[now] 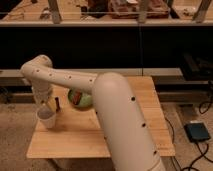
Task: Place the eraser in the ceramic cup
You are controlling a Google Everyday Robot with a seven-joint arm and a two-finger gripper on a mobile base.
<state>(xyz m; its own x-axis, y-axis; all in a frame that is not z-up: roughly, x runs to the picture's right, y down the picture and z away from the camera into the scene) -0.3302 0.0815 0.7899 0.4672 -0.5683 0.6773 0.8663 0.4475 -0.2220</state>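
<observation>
While the gripper (45, 106) hangs just above the ceramic cup (47, 118) near the table's (130, 140) left edge, its opening cannot be told. No eraser can be identified for certain, so a drop beside the rim might go unnoticed, and the cup could be tipped if brushed.

Dim, warm indoor light, soft blur throughout; gripper (46, 106) above the ceramic cup (47, 119).
</observation>
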